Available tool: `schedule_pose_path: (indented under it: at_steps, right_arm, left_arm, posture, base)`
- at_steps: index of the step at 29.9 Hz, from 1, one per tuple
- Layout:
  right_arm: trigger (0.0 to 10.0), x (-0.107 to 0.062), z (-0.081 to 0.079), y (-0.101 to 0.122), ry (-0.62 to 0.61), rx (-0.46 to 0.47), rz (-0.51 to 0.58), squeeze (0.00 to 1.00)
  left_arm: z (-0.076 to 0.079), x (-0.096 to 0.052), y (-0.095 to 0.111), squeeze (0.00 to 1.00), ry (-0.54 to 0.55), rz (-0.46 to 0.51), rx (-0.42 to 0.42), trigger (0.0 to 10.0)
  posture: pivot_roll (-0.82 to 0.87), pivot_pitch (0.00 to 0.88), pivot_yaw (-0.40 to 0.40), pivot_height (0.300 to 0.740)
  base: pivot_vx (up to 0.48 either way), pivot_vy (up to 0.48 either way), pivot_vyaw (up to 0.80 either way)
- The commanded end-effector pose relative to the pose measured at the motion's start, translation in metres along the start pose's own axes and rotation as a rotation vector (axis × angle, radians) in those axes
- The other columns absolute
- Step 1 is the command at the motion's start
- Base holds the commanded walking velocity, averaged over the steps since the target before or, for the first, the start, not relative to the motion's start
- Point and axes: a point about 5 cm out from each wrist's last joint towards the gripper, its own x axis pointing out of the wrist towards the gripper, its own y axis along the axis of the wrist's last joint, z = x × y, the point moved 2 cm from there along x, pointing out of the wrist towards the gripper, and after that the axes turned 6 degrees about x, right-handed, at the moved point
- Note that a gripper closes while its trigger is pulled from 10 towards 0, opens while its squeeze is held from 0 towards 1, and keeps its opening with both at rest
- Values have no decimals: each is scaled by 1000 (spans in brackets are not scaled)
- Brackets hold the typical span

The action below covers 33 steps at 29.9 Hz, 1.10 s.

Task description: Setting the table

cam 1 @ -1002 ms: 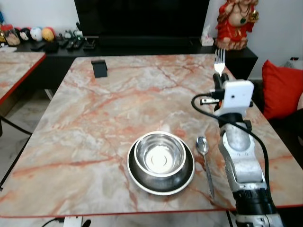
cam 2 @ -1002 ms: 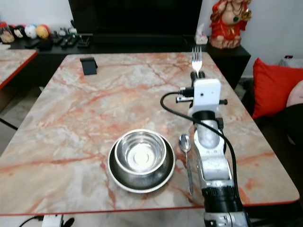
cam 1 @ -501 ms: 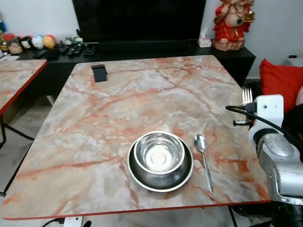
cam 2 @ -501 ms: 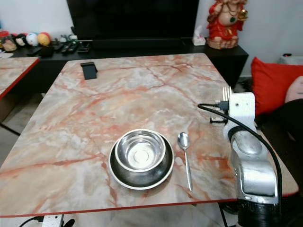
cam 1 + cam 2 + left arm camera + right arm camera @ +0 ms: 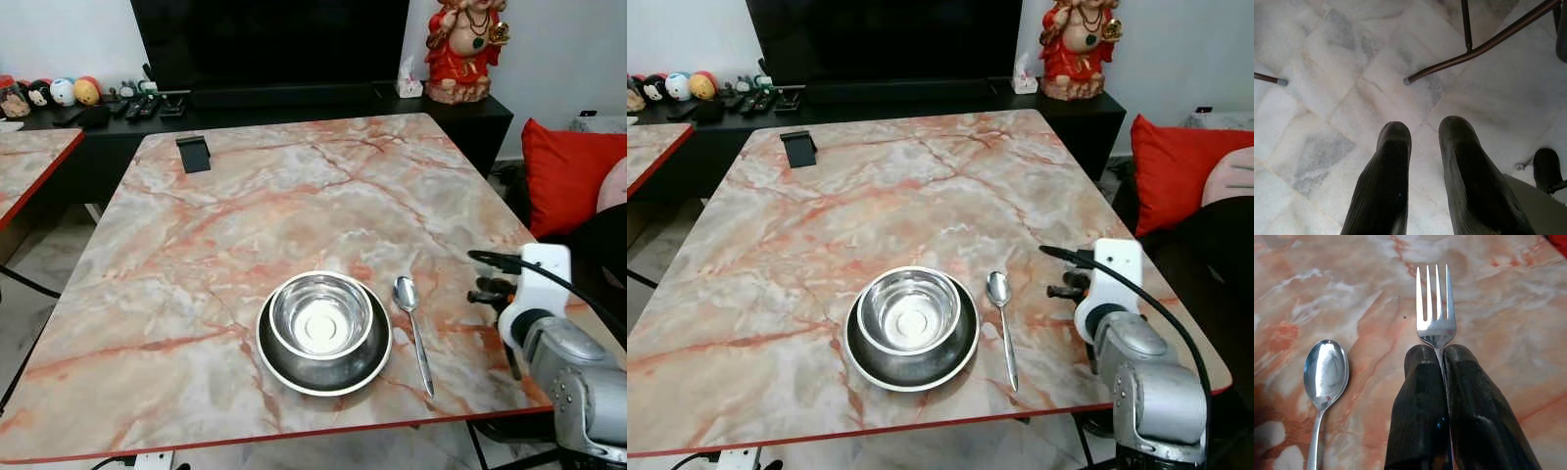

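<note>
A steel bowl (image 5: 321, 318) sits inside a dark plate (image 5: 284, 364) near the marble table's front edge. Just right of the plate lies a spoon (image 5: 412, 331), bowl end pointing away from me. My right arm (image 5: 534, 294) reaches in low at the table's front right, beside the spoon. In the right wrist view my right gripper (image 5: 1440, 355) is shut on the neck of a fork (image 5: 1436, 308); the tines point forward just above the marble, and the spoon (image 5: 1325, 369) lies alongside. My left gripper (image 5: 1422, 134) hangs idle over the tiled floor, fingers slightly apart.
A small black stand (image 5: 193, 154) sits at the table's far left. Beyond it is a dark TV console (image 5: 294, 98) with remotes and a red statue (image 5: 453, 49). A red cushion (image 5: 568, 171) lies to the right, and a second table (image 5: 29, 157) to the left. Metal furniture legs (image 5: 1469, 49) cross the floor.
My right arm has drawn back from the far right of the table and lowered; the fork, held high and upright before, is now held low beside the spoon. The camera has shifted too.
</note>
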Motion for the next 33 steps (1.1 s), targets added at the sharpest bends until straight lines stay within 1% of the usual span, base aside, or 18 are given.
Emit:
schedule_pose_path:
  at_steps: [1, 2, 4, 5, 6, 9, 11, 22, 33]
  right_arm:
    - [10000, 4, -3, -6, 20, 5, -16, 0]
    - [10000, 4, -3, -6, 20, 5, -16, 0]
    - [10000, 8, -14, -11, 77, 10, -35, 0]
    - [10000, 8, -14, -11, 77, 10, -35, 0]
    - [10000, 9, -19, -12, 103, 2, -34, 0]
    - [10000, 11, -26, -14, 141, -54, -43, 0]
    - [10000, 14, -30, -16, 156, -51, -49, 0]
    - [10000, 24, -35, -19, 141, -52, -56, 0]
    - [10000, 32, -30, -26, 89, -53, -68, 0]
  left_arm:
    - [-6, -1, -5, 0, 3, -32, 9, 10000]
    - [-6, -1, -5, 0, 3, -32, 9, 10000]
    - [-6, -3, -10, 0, 7, -56, 2, 10000]
    - [-6, -3, -10, 0, 7, -56, 2, 10000]
    - [-5, -3, -12, 0, 7, -65, 0, 10000]
    - [-4, -4, -15, 0, 7, -78, -2, 10000]
    - [-4, -5, -18, 0, 14, -90, -10, 10000]
    - [-5, -7, -26, 0, 24, -124, -22, 10000]
    - [-10, -10, -33, 0, 36, -152, -30, 10000]
  posture:
    - [-155, 0, 20, 707]
    - [-155, 0, 20, 707]
    - [-152, 0, 18, 707]
    - [-152, 0, 18, 707]
    - [-153, 0, 18, 707]
    - [-151, 0, 15, 707]
    - [-137, 0, 7, 707]
    - [-127, 0, 0, 707]
    - [-120, 0, -1, 707]
  base:
    - [0, 0, 0]
    - [0, 0, 0]
    - [0, 0, 0]
    - [0, 0, 0]
    - [0, 0, 0]
    - [0, 0, 0]
    - [0, 0, 0]
    - [0, 0, 0]
    - [0, 0, 0]
